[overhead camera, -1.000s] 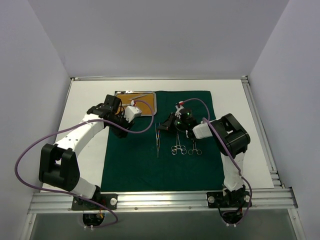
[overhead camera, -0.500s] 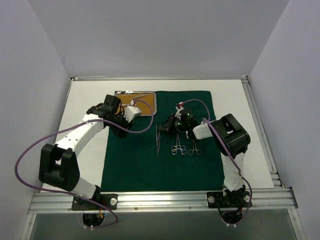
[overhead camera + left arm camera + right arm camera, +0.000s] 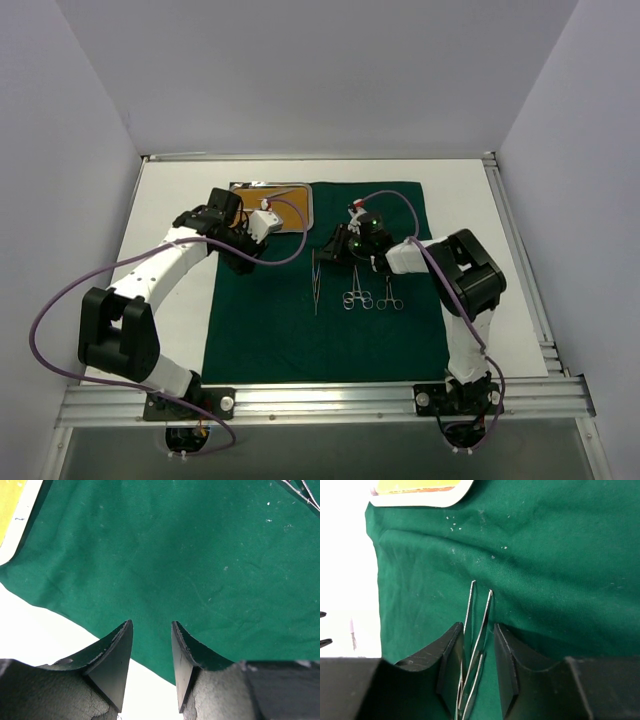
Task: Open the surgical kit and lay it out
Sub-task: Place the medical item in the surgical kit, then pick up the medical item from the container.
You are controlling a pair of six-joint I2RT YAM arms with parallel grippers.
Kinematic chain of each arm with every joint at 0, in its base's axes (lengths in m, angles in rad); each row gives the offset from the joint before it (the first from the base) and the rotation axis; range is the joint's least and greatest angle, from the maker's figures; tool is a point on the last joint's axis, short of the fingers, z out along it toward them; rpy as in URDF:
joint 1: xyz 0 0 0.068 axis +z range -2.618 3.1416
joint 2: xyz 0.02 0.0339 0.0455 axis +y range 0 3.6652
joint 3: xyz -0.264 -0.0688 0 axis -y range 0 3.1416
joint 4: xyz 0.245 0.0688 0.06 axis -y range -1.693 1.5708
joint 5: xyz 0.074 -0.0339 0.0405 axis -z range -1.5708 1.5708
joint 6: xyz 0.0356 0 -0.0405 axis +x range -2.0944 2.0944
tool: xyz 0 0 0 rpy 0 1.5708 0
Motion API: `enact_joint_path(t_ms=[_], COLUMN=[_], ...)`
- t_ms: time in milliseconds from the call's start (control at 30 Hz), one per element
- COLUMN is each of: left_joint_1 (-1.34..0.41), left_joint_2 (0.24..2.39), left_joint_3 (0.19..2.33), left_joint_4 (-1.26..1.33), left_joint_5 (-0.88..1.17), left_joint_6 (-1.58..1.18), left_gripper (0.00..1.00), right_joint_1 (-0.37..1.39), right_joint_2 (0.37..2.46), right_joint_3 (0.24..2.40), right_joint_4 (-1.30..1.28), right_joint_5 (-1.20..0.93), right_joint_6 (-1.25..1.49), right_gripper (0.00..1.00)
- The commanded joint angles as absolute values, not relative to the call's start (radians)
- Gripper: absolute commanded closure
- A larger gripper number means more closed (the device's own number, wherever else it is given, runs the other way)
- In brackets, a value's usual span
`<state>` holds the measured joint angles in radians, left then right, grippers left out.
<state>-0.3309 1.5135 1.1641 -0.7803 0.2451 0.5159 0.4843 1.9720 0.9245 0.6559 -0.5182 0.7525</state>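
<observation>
From above, the dark green cloth (image 3: 300,340) lies spread flat across the middle of the table (image 3: 170,190). The steel tray (image 3: 312,205) sits at its far left corner. The tweezers (image 3: 316,285) and two ring-handled clamps (image 3: 357,296) (image 3: 390,297) lie mid-cloth.

In the left wrist view, the left gripper (image 3: 151,625) hangs over the cloth's left edge, jaws apart and holding nothing.

In the right wrist view, the right gripper (image 3: 477,627) straddles the tweezers with its jaws slightly parted. I cannot tell whether they pinch.

White table (image 3: 460,195), plain pale walls (image 3: 320,70) on three sides, aluminium rail (image 3: 330,398) along the near edge, even light.
</observation>
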Motion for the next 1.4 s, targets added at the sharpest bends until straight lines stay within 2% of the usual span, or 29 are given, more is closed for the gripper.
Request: enact_joint_path(t_ms=[0, 300, 500, 567, 700, 967, 1100, 1367], left_joint_1=[-0.324, -0.324, -0.319, -0.308, -0.281, -0.275, -0.27, -0.268], left_joint_2=[1.514, 1.526, 1.615, 1.708, 1.893, 2.284, 2.416, 2.58], left_joint_3=[1.212, 1.236, 1.371, 1.492, 1.731, 2.179, 2.345, 2.525], left_joint_4=[-0.753, -0.758, -0.787, -0.825, -0.902, -0.779, -0.763, -0.802], left_joint_5=[0.278, 0.262, 0.074, 0.011, 0.009, 0.037, 0.092, 0.153], left_joint_6=[0.512, 0.502, 0.316, 0.26, 0.236, 0.308, 0.397, 0.44], left_gripper=[0.54, 0.54, 0.48, 0.48, 0.48, 0.47, 0.47, 0.46], right_joint_1=[0.477, 0.479, 0.474, 0.474, 0.459, 0.428, 0.423, 0.42], right_joint_2=[1.907, 1.868, 1.802, 1.786, 1.77, 1.726, 1.691, 1.68], right_joint_3=[0.966, 1.025, 1.129, 1.17, 1.187, 1.101, 1.077, 1.06], right_joint_4=[0.534, 0.433, 0.305, 0.256, 0.215, 0.204, 0.16, 0.138], right_joint_5=[-0.459, -0.436, -0.419, -0.414, -0.422, -0.437, -0.416, -0.403], right_joint_6=[0.68, 0.62, 0.545, 0.502, 0.468, 0.485, 0.469, 0.479], right_gripper=[0.72, 0.65, 0.65, 0.65, 0.65, 0.66, 0.66, 0.66])
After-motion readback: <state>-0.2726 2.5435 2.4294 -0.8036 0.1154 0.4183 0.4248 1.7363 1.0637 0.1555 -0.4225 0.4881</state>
